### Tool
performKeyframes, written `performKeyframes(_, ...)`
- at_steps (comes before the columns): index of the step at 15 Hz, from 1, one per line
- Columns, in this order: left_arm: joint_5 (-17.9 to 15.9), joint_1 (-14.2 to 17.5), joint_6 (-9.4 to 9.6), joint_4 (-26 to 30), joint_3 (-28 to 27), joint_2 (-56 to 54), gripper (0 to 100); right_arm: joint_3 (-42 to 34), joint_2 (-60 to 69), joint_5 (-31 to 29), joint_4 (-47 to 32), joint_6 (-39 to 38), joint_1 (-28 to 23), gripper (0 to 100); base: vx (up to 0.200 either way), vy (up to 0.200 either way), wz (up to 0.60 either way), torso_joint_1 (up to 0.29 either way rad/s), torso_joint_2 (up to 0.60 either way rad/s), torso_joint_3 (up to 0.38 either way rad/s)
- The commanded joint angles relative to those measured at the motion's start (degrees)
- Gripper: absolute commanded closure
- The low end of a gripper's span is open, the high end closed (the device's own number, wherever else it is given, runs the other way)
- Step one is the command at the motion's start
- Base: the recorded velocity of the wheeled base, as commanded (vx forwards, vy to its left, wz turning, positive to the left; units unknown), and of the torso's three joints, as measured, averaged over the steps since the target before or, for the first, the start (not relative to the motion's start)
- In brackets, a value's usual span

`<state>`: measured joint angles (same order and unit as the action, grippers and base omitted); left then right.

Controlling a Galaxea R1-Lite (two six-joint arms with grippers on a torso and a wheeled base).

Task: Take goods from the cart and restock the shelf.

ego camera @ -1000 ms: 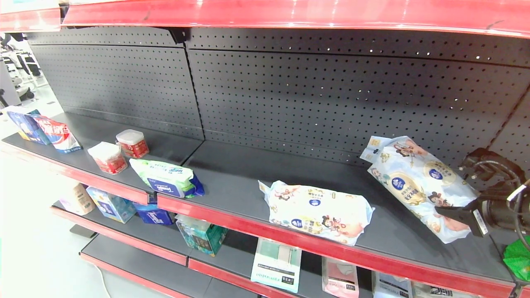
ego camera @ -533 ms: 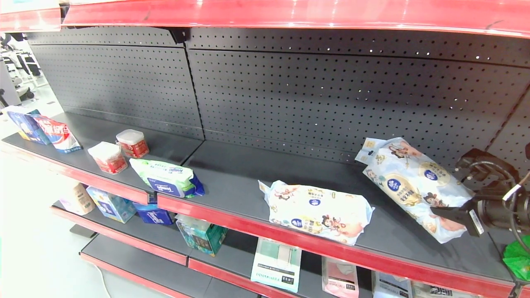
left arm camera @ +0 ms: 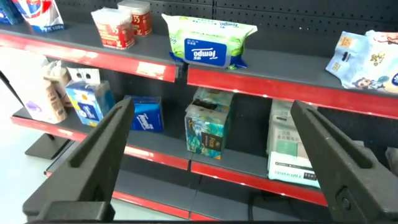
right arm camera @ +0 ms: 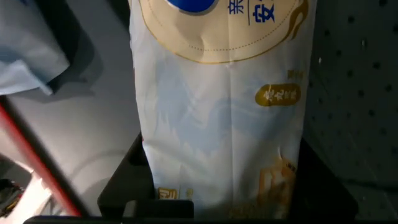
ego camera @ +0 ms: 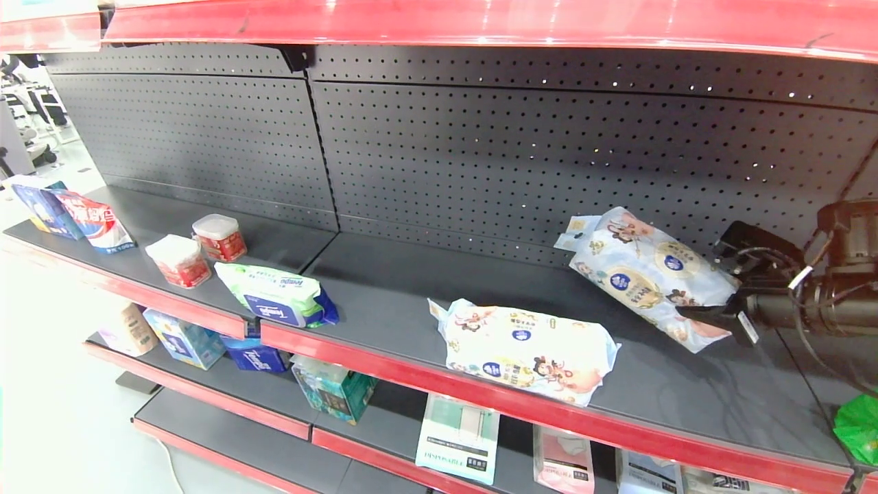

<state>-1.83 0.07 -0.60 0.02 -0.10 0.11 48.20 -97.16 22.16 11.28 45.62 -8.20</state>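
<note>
Gripper (right arm camera: 221, 180) clamps glossy, pillow-shaped plastic pack (ego camera: 645, 271).

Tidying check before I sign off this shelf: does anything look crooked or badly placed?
Yes. The cartoon-print pack lies skewed, its corner hanging over the shelf's red front edge. A second pack is slanted, not laid flat, gripped by the right gripper.

the pack (ego camera: 648, 278) is pale blue with cartoon figures and a gold oval. the flat pack (ego camera: 525, 350) is white, same cartoons. wipes (ego camera: 278, 295) green, white, blue. tubs (ego camera: 180, 261) red, white lids. shelf (ego camera: 384, 288) dark grey, red edge.
</note>
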Motion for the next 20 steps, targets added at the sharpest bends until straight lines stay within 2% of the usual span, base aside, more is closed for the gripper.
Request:
performKeyframes(1, -0.02, 0.01, -0.02, -0.02, 0.01, -0.11, 0, 2.60, -4.53, 1.39, 0.06, 0.53, 1.44, 100, 0.000, 0.000, 0.00, 0.000, 0.00, 0.000)
performKeyframes(4, -0.02, 0.01, -0.02, -0.02, 0.01, -0.11, 0, 3.39, -6.29, 3.33, 0.33, 1.93, 3.81, 100, 0.000, 0.000, 0.00, 0.000, 0.00, 0.000)
performKeyframes(5, -0.02, 0.01, -0.02, -0.02, 0.01, -0.11, 0, 4.53, -9.01, 3.94, 0.50, 5.10, 4.07, 100, 0.000, 0.000, 0.00, 0.000, 0.00, 0.000)
performKeyframes(8, -0.02, 0.01, -0.02, -0.02, 0.01, -0.11, 0, 4.53, -11.03, 5.61, 0.50, 5.62, 5.92, 100, 0.000, 0.000, 0.00, 0.000, 0.00, 0.000)
performKeyframes(17, -0.02, 0.01, -0.02, -0.02, 0.01, -0.11, 0, 6.73, -16.66, 5.00, 3.14, 7.38, 8.82, 100, 0.000, 0.000, 0.00, 0.000, 0.00, 0.000)
performKeyframes(18, -0.02, 0.01, -0.02, -0.02, 0.01, -0.11, 0, 6.91, -16.84, 4.73, 3.14, 7.38, 8.91, 0, 0.000, 0.000, 0.00, 0.000, 0.00, 0.000)
performKeyframes(20, -0.02, 0.01, -0.02, -0.02, 0.01, -0.11, 0, 7.17, -16.75, 3.85, 3.14, 7.38, 9.26, 0, 0.000, 0.000, 0.00, 0.000, 0.00, 0.000)
